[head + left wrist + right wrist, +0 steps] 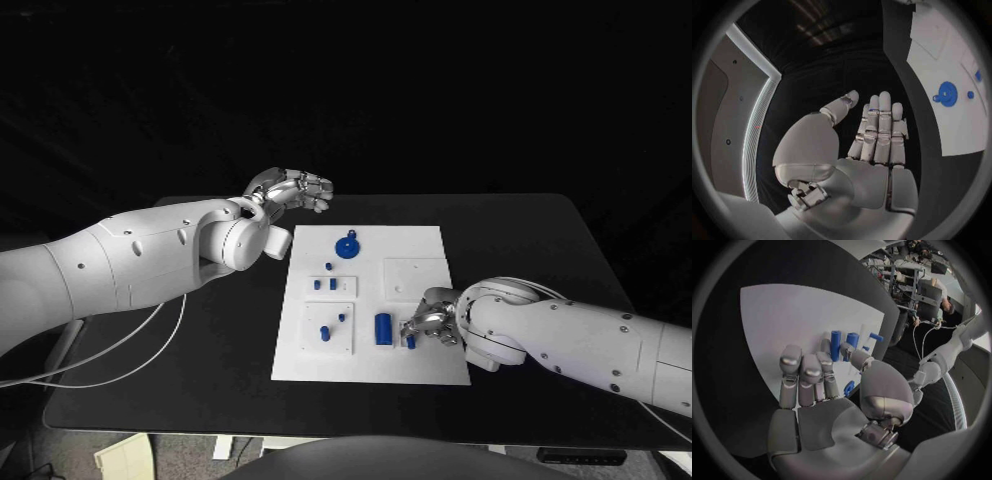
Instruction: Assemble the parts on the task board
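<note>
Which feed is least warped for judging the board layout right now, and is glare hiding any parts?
Head view: task board edges run straight, blue parts crisp, no glare. Right wrist view: fisheye bends the board edge, right hand covers some parts. Left wrist view: board curved at the rim behind the left hand.

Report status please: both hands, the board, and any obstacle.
Left hand open, raised off the far-left corner of the task board. Right hand low over the board's near right, beside a small blue part; grip unclear. No obstacle seen.
</note>
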`<control>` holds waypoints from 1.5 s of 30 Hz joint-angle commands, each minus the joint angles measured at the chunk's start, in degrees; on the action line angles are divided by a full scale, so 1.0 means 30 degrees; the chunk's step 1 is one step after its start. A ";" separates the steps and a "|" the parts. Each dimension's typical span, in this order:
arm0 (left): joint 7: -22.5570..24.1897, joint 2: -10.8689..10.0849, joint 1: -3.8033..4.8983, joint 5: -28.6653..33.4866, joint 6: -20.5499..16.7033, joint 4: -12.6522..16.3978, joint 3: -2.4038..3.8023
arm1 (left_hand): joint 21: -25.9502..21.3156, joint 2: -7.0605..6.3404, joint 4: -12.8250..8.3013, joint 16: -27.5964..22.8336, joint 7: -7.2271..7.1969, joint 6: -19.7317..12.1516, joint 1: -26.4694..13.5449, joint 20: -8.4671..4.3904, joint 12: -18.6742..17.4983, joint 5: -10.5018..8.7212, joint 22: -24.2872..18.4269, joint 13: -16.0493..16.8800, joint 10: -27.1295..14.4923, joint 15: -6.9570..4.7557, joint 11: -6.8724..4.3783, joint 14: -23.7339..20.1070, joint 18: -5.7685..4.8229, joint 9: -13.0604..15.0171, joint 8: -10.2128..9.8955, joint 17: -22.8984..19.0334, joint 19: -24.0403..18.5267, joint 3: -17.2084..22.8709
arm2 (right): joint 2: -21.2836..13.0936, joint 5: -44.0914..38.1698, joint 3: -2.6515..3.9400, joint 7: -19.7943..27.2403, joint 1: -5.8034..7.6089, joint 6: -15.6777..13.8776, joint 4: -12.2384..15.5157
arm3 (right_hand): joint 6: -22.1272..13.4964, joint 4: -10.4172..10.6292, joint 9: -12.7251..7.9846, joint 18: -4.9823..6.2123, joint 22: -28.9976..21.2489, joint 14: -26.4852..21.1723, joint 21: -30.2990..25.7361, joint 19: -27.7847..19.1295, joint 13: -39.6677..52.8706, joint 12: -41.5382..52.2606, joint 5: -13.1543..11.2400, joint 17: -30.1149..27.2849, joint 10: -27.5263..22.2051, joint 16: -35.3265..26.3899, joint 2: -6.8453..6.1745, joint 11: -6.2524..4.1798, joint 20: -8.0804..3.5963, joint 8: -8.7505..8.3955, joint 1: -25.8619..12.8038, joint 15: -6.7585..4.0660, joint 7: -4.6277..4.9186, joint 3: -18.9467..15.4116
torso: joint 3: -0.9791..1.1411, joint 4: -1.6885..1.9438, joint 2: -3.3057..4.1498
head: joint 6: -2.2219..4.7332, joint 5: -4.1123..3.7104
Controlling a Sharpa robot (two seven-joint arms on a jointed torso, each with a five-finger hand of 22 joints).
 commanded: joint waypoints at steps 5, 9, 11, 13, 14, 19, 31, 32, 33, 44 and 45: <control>0.0097 0.0033 0.0027 0.0081 0.0263 0.0040 0.0014 | -0.0113 -0.0059 0.0134 -0.0114 -0.0020 -0.0121 -0.0168 -0.0011 -0.0033 -0.0093 0.0020 -0.0030 -0.0130 -0.0015 0.0002 0.0150 0.0148 -0.0019 0.0114 0.0028 0.0149 -0.0030 | 0.0181 -0.0218 -0.0037 0.0213 -0.0099 0.0245 -0.0234 | 0.0035 -0.0010 0.0021 0.0827 -0.0021 -0.0013 0.0039 0.0008 0.0005 -0.0136 -0.0023 -0.0028 -0.0053 -0.0079 -0.0012 -0.0038 0.0030 -0.0116 -0.0263 -0.0118 0.0131 -0.0145 | -0.0008 -0.0001 0.0004 | -0.0025 0.0084; 0.0095 0.0029 0.0027 0.0081 0.0258 0.0031 0.0014 | -0.0116 -0.0060 0.0140 -0.0121 -0.0020 -0.0121 -0.0172 -0.0009 -0.0033 -0.0095 0.0023 -0.0030 -0.0130 -0.0014 0.0002 0.0150 0.0148 -0.0020 0.0115 0.0036 0.0150 -0.0032 | 0.0245 -0.0231 -0.0041 0.0224 -0.0121 0.0249 -0.0294 | 0.0025 -0.0012 0.0011 0.0827 -0.0024 -0.0015 0.0035 0.0003 0.0006 -0.0143 -0.0023 -0.0031 -0.0064 -0.0083 -0.0012 -0.0034 0.0026 -0.0126 -0.0291 -0.0118 0.0135 -0.0166 | 0.0000 -0.0001 0.0004 | -0.0011 0.0097; 0.0095 0.0027 0.0027 0.0081 0.0256 0.0027 0.0014 | -0.0117 -0.0059 0.0142 -0.0124 -0.0020 -0.0121 -0.0173 -0.0009 -0.0032 -0.0096 0.0024 -0.0030 -0.0130 -0.0013 0.0002 0.0150 0.0148 -0.0020 0.0115 0.0040 0.0151 -0.0032 | 0.0277 -0.0231 -0.0041 0.0233 -0.0130 0.0245 -0.0331 | 0.0020 -0.0014 0.0007 0.0828 -0.0025 -0.0016 0.0034 0.0001 0.0001 -0.0156 -0.0023 -0.0032 -0.0077 -0.0085 -0.0015 -0.0032 0.0024 -0.0130 -0.0305 -0.0117 0.0137 -0.0175 | 0.0000 -0.0006 0.0003 | -0.0008 0.0106; 0.0097 0.0027 0.0027 0.0081 0.0267 0.0029 0.0014 | -0.0118 -0.0059 0.0144 -0.0126 -0.0020 -0.0121 -0.0174 -0.0009 -0.0032 -0.0096 0.0025 -0.0030 -0.0130 -0.0013 0.0002 0.0150 0.0148 -0.0021 0.0116 0.0043 0.0152 -0.0032 | 0.0310 -0.0236 -0.0043 0.0251 -0.0144 0.0232 -0.0351 | 0.0014 -0.0020 -0.0004 0.0828 -0.0029 -0.0019 0.0030 -0.0005 0.0010 -0.0155 -0.0024 -0.0034 -0.0084 -0.0089 -0.0052 -0.0028 0.0019 -0.0139 -0.0348 -0.0115 0.0141 -0.0210 | 0.0000 -0.0006 0.0003 | -0.0008 0.0106; 0.0095 0.0029 0.0027 0.0081 0.0267 0.0029 0.0014 | -0.0118 -0.0059 0.0145 -0.0127 -0.0020 -0.0121 -0.0175 -0.0009 -0.0032 -0.0096 0.0026 -0.0030 -0.0130 -0.0013 0.0002 0.0150 0.0148 -0.0021 0.0116 0.0045 0.0152 -0.0032 | 0.0317 -0.0236 -0.0043 0.0255 -0.0148 0.0225 -0.0355 | 0.0013 -0.0020 -0.0006 0.0827 -0.0029 -0.0020 0.0029 -0.0006 0.0005 -0.0164 -0.0023 -0.0034 -0.0092 -0.0090 -0.0057 -0.0027 0.0018 -0.0140 -0.0356 -0.0115 0.0142 -0.0216 | -0.0002 -0.0011 0.0000 | -0.0007 0.0119; 0.0075 0.0022 0.0027 0.0081 0.0283 0.0034 0.0014 | -0.0122 -0.0057 0.0152 -0.0135 -0.0019 -0.0121 -0.0180 -0.0007 -0.0031 -0.0098 0.0029 -0.0030 -0.0130 -0.0012 0.0002 0.0150 0.0149 -0.0022 0.0117 0.0056 0.0153 -0.0033 | 0.0386 -0.0236 -0.0043 0.0308 -0.0181 0.0157 -0.0388 | 0.0000 -0.0019 -0.0023 0.0828 -0.0035 -0.0021 0.0025 -0.0010 0.0012 -0.0173 -0.0025 -0.0038 -0.0108 -0.0095 -0.0118 -0.0022 0.0008 -0.0155 -0.0426 -0.0112 0.0147 -0.0269 | 0.0004 -0.0006 0.0004 | -0.0005 0.0148; 0.0077 0.0009 0.0027 0.0081 0.0293 0.0031 0.0014 | -0.0132 -0.0060 0.0165 -0.0159 -0.0020 -0.0124 -0.0187 -0.0006 -0.0031 -0.0105 0.0039 -0.0031 -0.0132 -0.0009 0.0002 0.0148 0.0151 -0.0027 0.0119 0.0086 0.0156 -0.0035 | 0.0438 -0.0236 -0.0045 0.0416 -0.0205 -0.0129 -0.0413 | -0.0052 0.0018 -0.0098 0.0828 -0.0068 -0.0026 0.0011 -0.0010 -0.0022 -0.0311 -0.0027 -0.0050 -0.0253 -0.0117 -0.0610 0.0000 -0.0044 -0.0209 -0.0885 -0.0101 0.0172 -0.0824 | -0.0004 -0.0006 -0.0001 | -0.0032 0.0202; 0.0075 0.0007 0.0027 0.0081 0.0289 0.0031 0.0014 | -0.0133 -0.0061 0.0166 -0.0160 -0.0020 -0.0124 -0.0186 -0.0006 -0.0031 -0.0105 0.0039 -0.0031 -0.0132 -0.0009 0.0002 0.0148 0.0151 -0.0027 0.0119 0.0087 0.0156 -0.0035 | 0.0438 -0.0236 -0.0045 0.0423 -0.0207 -0.0132 -0.0417 | -0.0063 0.0040 -0.0105 0.0828 -0.0071 -0.0028 0.0012 -0.0008 -0.0036 -0.0340 -0.0028 -0.0050 -0.0278 -0.0119 -0.0684 0.0005 -0.0047 -0.0216 -0.0980 -0.0098 0.0178 -0.0943 | -0.0004 -0.0006 -0.0001 | -0.0032 0.0202; 0.0075 0.0006 0.0027 0.0081 0.0293 0.0031 0.0014 | -0.0134 -0.0061 0.0166 -0.0162 -0.0020 -0.0124 -0.0186 -0.0006 -0.0031 -0.0106 0.0040 -0.0031 -0.0132 -0.0009 0.0002 0.0148 0.0151 -0.0027 0.0120 0.0089 0.0156 -0.0035 | 0.0438 -0.0236 -0.0045 0.0443 -0.0208 -0.0171 -0.0422 | -0.0076 0.0037 -0.0111 0.0828 -0.0074 -0.0029 0.0014 -0.0006 -0.0046 -0.0368 -0.0028 -0.0050 -0.0306 -0.0120 -0.0735 0.0008 -0.0055 -0.0222 -0.1080 -0.0096 0.0181 -0.1124 | -0.0004 -0.0006 -0.0001 | -0.0032 0.0202; 0.0073 -0.0005 0.0027 0.0081 0.0291 0.0034 0.0014 | -0.0142 -0.0064 0.0168 -0.0182 -0.0020 -0.0126 -0.0183 -0.0005 -0.0027 -0.0109 0.0047 -0.0030 -0.0126 -0.0006 -0.0001 0.0139 0.0153 -0.0030 0.0122 0.0108 0.0156 -0.0034 | 0.0377 -0.0236 -0.0047 0.0535 -0.0212 -0.0288 -0.0380 | -0.0105 -0.0029 -0.0134 0.0827 -0.0099 -0.0041 -0.0009 -0.0039 -0.0044 -0.0423 -0.0026 -0.0049 -0.0361 -0.0132 -0.0893 0.0003 -0.0117 -0.0231 -0.1315 -0.0104 0.0176 -0.1765 | 0.0006 -0.0012 0.0000 | -0.0055 0.0270; 0.0073 -0.0004 0.0027 0.0081 0.0296 0.0033 0.0014 | -0.0142 -0.0065 0.0168 -0.0184 -0.0020 -0.0126 -0.0182 -0.0005 -0.0026 -0.0110 0.0047 -0.0030 -0.0126 -0.0006 -0.0002 0.0139 0.0153 -0.0030 0.0122 0.0109 0.0156 -0.0033 | 0.0364 -0.0236 -0.0047 0.0541 -0.0212 -0.0291 -0.0366 | -0.0106 -0.0029 -0.0135 0.0827 -0.0099 -0.0042 -0.0010 -0.0039 -0.0047 -0.0428 -0.0026 -0.0049 -0.0364 -0.0132 -0.0892 0.0003 -0.0117 -0.0231 -0.1315 -0.0104 0.0176 -0.1768 | 0.0006 -0.0012 0.0000 | -0.0055 0.0270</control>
